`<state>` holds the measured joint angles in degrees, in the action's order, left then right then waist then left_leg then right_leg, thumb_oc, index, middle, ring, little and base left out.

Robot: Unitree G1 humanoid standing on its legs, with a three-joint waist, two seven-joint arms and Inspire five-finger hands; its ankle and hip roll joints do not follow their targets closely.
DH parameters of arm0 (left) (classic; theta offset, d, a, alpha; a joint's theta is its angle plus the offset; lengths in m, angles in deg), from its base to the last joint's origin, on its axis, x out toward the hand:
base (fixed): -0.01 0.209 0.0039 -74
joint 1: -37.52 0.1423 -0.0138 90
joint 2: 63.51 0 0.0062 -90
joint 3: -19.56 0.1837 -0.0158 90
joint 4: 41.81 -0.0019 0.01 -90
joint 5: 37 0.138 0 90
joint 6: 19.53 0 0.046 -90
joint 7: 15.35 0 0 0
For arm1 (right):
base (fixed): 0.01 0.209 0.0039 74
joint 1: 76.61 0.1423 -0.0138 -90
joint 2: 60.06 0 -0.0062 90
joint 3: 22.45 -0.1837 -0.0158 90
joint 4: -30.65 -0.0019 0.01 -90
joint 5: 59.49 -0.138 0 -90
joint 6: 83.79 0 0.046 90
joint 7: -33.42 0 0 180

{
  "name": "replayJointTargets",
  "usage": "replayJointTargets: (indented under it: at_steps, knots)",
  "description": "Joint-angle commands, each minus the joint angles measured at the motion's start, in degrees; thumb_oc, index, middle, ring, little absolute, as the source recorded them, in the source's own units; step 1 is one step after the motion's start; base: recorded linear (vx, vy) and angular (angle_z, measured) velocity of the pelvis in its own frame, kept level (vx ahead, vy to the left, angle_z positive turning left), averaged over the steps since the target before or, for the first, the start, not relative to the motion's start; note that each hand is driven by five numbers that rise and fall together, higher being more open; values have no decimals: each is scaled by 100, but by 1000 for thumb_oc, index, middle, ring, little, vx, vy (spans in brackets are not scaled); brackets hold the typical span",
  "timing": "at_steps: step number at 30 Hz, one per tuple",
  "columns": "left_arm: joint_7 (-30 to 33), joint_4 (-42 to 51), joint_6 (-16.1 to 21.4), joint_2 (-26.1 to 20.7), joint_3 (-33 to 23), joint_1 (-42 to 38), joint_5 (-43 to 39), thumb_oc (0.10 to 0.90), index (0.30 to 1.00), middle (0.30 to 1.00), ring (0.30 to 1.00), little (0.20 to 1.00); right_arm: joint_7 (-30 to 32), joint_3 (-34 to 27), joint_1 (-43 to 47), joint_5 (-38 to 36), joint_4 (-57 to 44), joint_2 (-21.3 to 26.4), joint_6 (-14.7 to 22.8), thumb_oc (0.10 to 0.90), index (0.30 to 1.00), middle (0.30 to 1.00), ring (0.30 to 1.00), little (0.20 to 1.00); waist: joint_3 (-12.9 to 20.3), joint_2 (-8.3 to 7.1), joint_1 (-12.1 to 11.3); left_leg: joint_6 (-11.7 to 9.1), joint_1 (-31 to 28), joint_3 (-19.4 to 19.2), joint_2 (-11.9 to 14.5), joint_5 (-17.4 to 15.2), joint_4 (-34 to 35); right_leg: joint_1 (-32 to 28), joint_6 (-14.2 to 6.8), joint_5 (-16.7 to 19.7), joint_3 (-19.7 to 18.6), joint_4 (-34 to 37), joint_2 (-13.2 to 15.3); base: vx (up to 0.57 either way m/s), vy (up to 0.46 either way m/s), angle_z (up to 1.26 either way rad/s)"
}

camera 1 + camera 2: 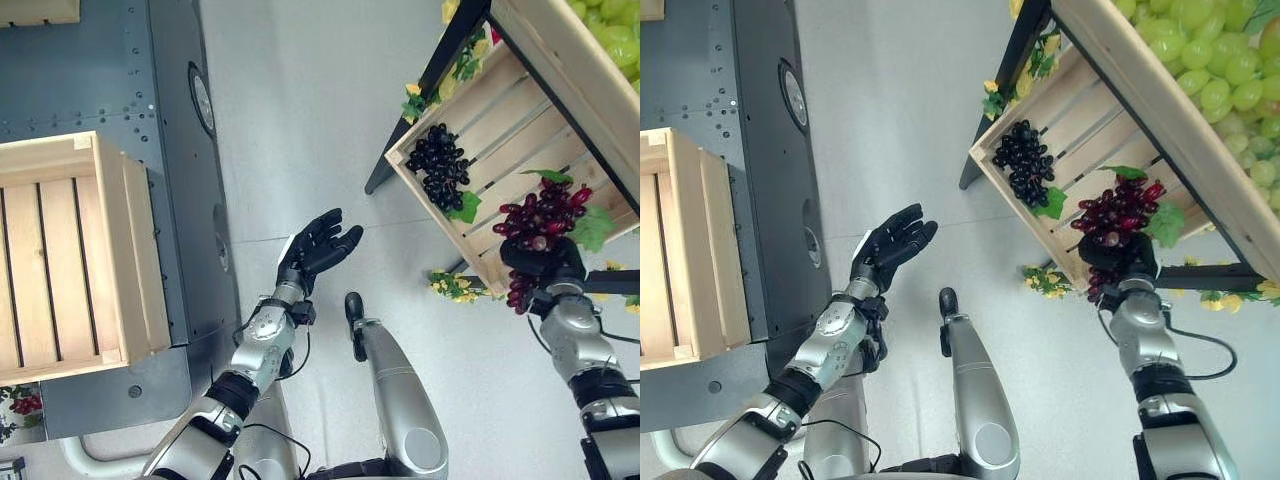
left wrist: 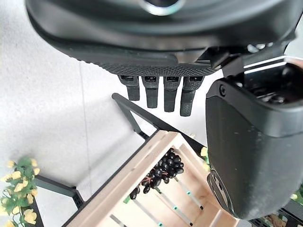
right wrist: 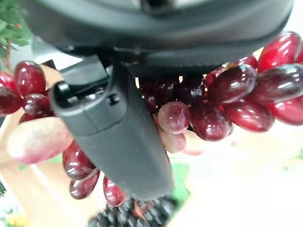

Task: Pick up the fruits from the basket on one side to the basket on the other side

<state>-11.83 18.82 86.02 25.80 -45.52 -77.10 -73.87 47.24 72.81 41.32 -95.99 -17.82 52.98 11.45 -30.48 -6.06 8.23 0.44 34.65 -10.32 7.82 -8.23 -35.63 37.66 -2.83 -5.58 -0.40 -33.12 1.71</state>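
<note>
Red grapes (image 1: 541,217) hide the right hand (image 1: 542,262) fingers clasping them; left hand (image 1: 318,245) fingers relaxed.

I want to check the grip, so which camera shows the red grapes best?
The right wrist view: the red grapes sit right against the right hand, whose thumb curls over them. Both eye views show the whole bunch at the tilted crate. The left wrist view shows black grapes.

Mock fruit-shop setup: tilted wooden crates (image 1: 500,150) of grapes (image 1: 440,165) on a black stand (image 1: 425,90); grey floor (image 1: 300,120).
</note>
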Motion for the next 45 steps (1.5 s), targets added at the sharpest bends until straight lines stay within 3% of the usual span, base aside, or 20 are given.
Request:
replayJointTargets:
  at_steps: [1, 12, 23, 24, 31, 38, 45]
  knots:
    - [-217, 796, 540, 168, 315, -159, -129, 800, 900, 900, 900, 900, 198, -396, 807, -196, 94, 1173, 238, 400, 300, 300, 300, 300, 69, 119, -120, 16, -74, 113, -144, -433, -803, -458, 430, 11, 400, 0, -192, -9, -52, 9]
    - [-367, 843, 520, 56, 451, -135, -283, 800, 900, 900, 900, 900, -419, -10, 1673, -601, 983, 1582, -562, 400, 300, 300, 300, 300, 69, 116, -357, 26, 30, 259, -189, -444, -878, -413, 476, -109, 572, -199, -133, 20, -49, 13]
    - [-326, 779, 620, 10, 422, -92, -373, 800, 900, 900, 900, 900, -574, 73, 2001, -425, 1375, 1587, -788, 400, 300, 300, 300, 300, 69, 201, -451, 77, 171, 333, -222, -508, -1133, -293, 512, -238, 644, -488, -81, 31, -3, 6]
    - [-339, 766, 648, 9, 436, -97, -405, 800, 900, 900, 900, 900, -418, 67, 2026, -362, 1410, 1571, -793, 800, 900, 900, 900, 900, 69, 223, -458, 84, 194, 330, -225, -513, -1158, -264, 511, -251, 650, -529, -65, 18, 15, 3]
    - [-327, 733, 744, 28, 512, -122, -526, 800, 900, 900, 900, 900, 161, 64, 2098, -65, 1643, 1495, -845, 800, 900, 900, 900, 900, 69, 300, -464, 113, 243, 335, -256, -533, -1231, -175, 519, -329, 662, -672, -42, 5, 6, 1]
    - [-380, 803, 792, 1, 635, -95, -560, 800, 900, 900, 900, 900, 729, 113, 2195, 211, 1787, 1575, -1151, 800, 900, 900, 900, 900, 69, 366, -455, 138, 240, 271, -282, -515, -1155, -125, 521, -343, 621, -682, -18, 0, 0, 0]
    - [-335, 772, 882, 34, 722, -136, -567, 800, 900, 900, 900, 900, 885, 144, 2229, 316, 1950, 1600, -1465, 800, 900, 900, 900, 900, 69, 385, -417, 146, 230, 217, -283, -507, -1132, -84, 530, -354, 603, -691, 1, -1, 5, 0]
